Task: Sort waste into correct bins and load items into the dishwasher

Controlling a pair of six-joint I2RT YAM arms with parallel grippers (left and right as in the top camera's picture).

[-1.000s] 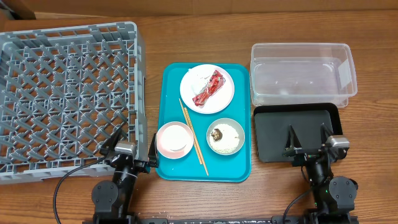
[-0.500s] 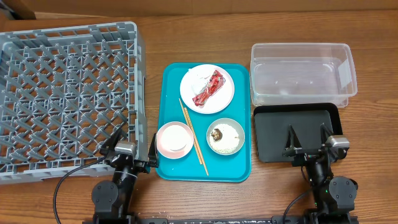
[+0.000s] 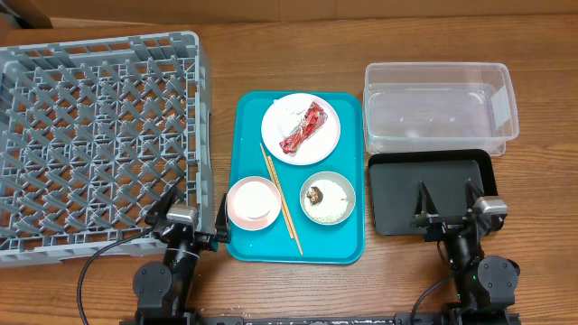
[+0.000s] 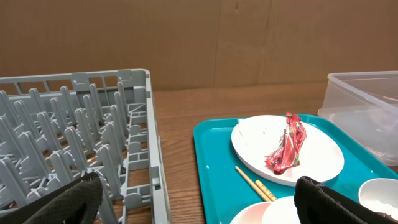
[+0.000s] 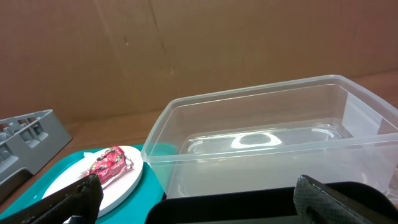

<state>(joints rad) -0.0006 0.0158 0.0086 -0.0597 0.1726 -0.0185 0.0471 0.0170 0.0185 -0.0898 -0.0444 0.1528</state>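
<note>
Red-and-white wrapper [image 3: 302, 129] on white plate [image 3: 327, 143], teal tray [image 3: 348, 244]; left hand [image 3: 199, 192], right hand [image 3: 444, 186] both spread wide.

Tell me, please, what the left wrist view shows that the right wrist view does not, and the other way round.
Only the left wrist view shows the chopsticks, plus the pink bowl and the white bowl at its bottom edge. Only the right wrist view shows the black tray, in front of the clear tub. Both show the clear tub, the grey rack, the teal tray, and the white plate with the red wrapper on it.
</note>
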